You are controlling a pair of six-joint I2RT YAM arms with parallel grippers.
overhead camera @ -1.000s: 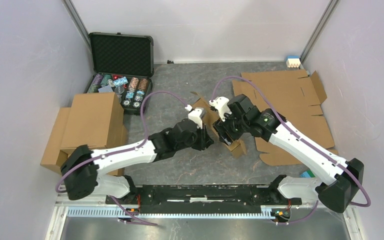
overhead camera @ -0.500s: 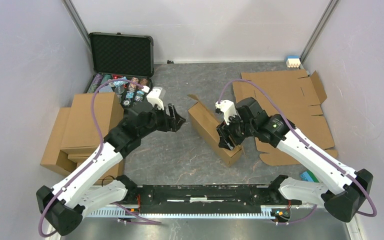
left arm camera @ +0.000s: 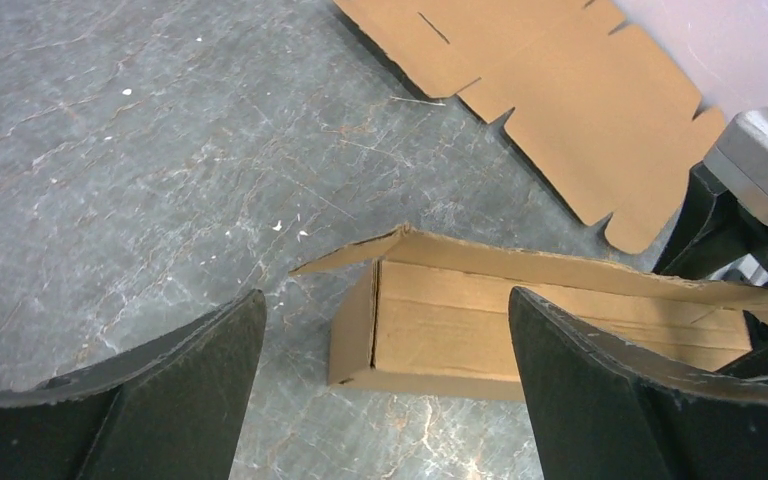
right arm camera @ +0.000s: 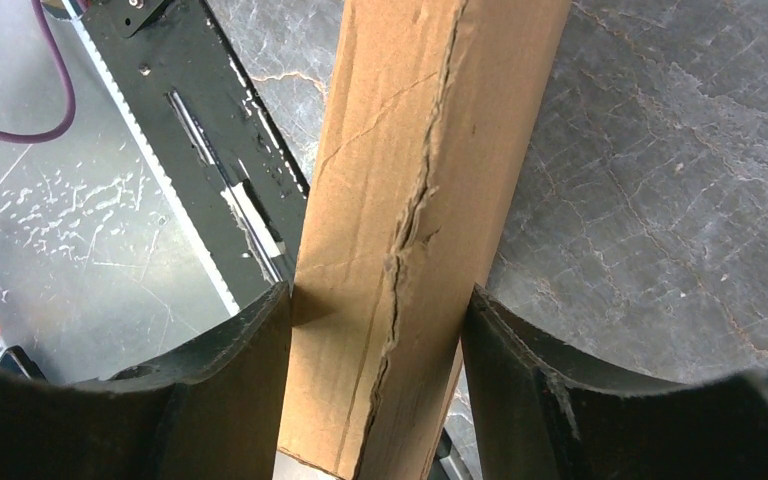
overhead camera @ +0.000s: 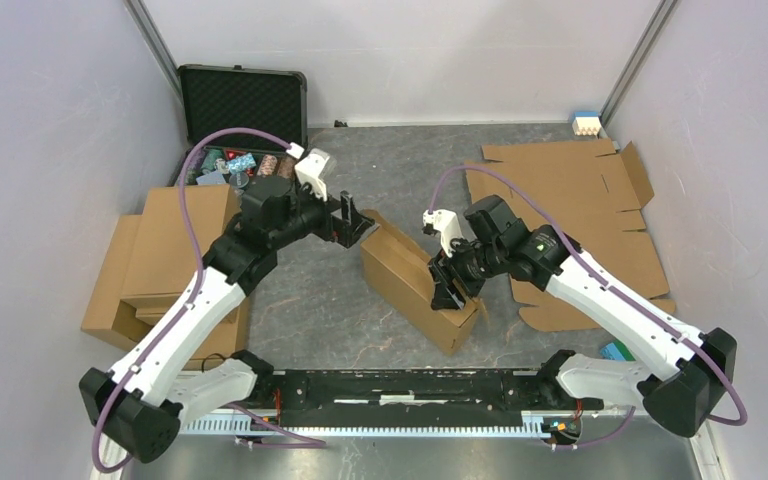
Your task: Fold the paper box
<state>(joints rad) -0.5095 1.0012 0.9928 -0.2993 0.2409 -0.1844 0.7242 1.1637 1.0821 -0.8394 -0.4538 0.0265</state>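
Observation:
The paper box [overhead camera: 405, 275] is a long, open brown cardboard box lying slantwise on the grey table, with a lid flap [left arm camera: 360, 255] sticking out at its far end. My right gripper [overhead camera: 450, 285] grips its near end, one finger on each long side; the right wrist view shows the box [right arm camera: 410, 200] wedged in the right gripper [right arm camera: 375, 300], a ragged seam running along it. My left gripper [overhead camera: 355, 225] hangs wide open just off the box's far end, holding nothing. In the left wrist view the box [left arm camera: 520, 330] lies beyond the left gripper [left arm camera: 385, 300].
Flat cardboard blanks [overhead camera: 570, 190] lie at the right, also seen as a blank [left arm camera: 560, 90] in the left wrist view. A stack of folded boxes [overhead camera: 175, 250] sits at the left. An open black case of poker chips [overhead camera: 245, 130] stands at the back left. The arms' base rail [overhead camera: 410, 385] runs along the near edge.
My left gripper has opened, let go of the box and drawn back up and to the left. The box has shifted only a little, still in my right gripper.

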